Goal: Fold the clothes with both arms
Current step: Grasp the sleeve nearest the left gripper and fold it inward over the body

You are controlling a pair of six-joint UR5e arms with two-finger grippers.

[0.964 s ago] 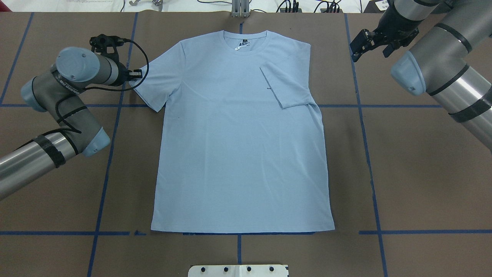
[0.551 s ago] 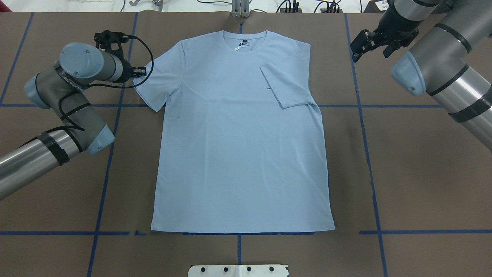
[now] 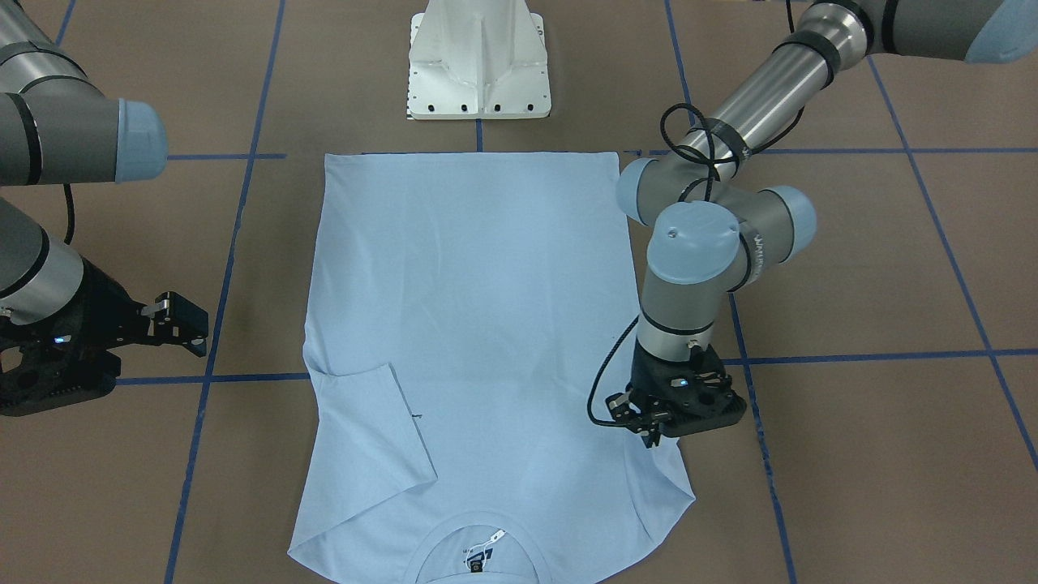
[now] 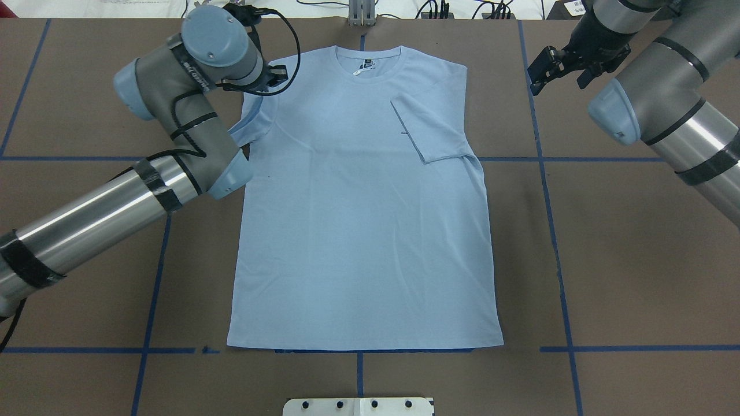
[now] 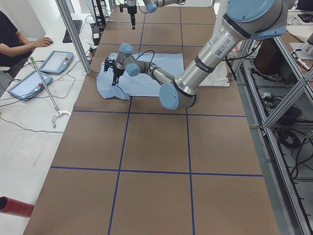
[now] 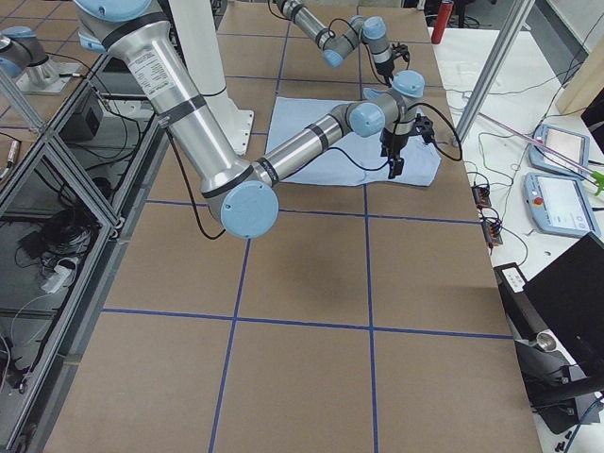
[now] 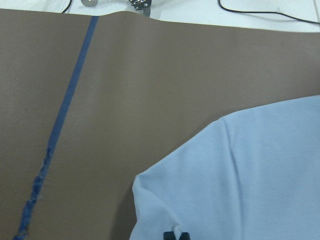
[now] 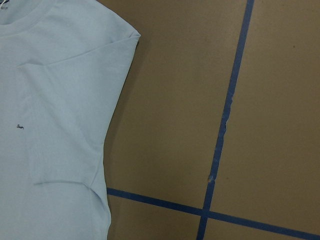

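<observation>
Left gripper (image 3: 654, 431) on a T-shirt (image 4: 358, 231) sleeve; right gripper (image 3: 182, 324) clear of the cloth.
You have the T-shirt spread flat on the worktop (image 4: 636, 260). The left jaws are closed on the sleeve edge at one shoulder, with the cloth lifted and bunched there. The right jaws are apart, just beside the opposite shoulder and touching nothing. That sleeve lies folded in over the chest.

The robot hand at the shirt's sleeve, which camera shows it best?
The front-facing view: the left hand shows clearly, pinching the sleeve of the T-shirt. Overhead, its own wrist hides most of it. The left wrist view shows only its fingertips at the bottom edge. Side views show it tiny.
</observation>
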